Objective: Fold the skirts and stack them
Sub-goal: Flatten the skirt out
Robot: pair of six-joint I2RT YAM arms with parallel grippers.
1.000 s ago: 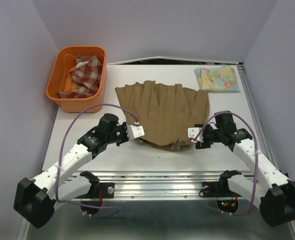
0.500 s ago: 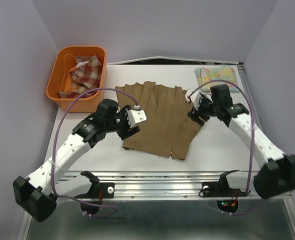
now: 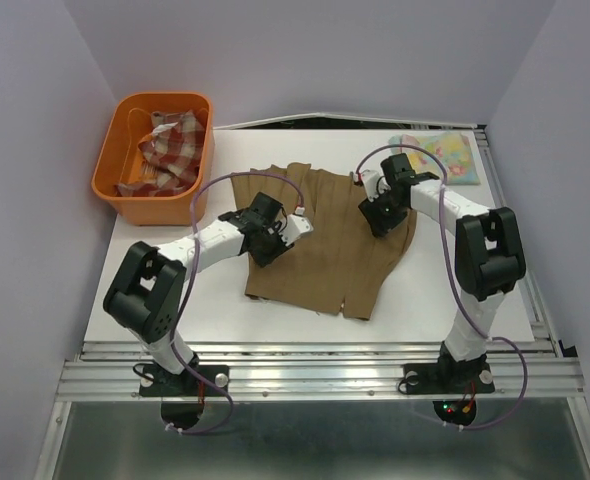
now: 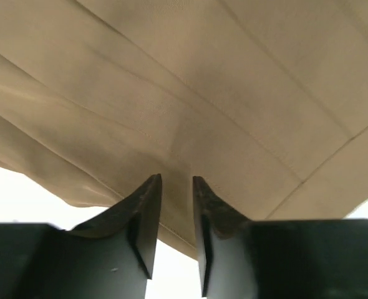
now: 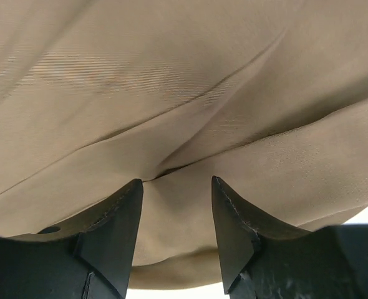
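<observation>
Tan skirt (image 3: 320,255): spread at mid-table (image 3: 175,290), its pleats running from far to near; it is met by both grippers on its far half.
Left gripper (image 3: 275,240): set down on the tan skirt's left part. In the wrist view its fingers (image 4: 148,205) are seen apart by a narrow gap, tips at the cloth, with the skirt's left edge and bare table beside them.
Right gripper (image 3: 377,222): set down on the tan skirt's right part. Its fingers (image 5: 112,230) are seen apart by a wider gap, and a crease in the cloth runs to the tips.
Floral skirt (image 3: 445,158): laid folded at the far right corner, apart from the tan one.
Plaid skirt (image 3: 170,145): crumpled inside the basket (image 3: 140,205) at far left.
</observation>
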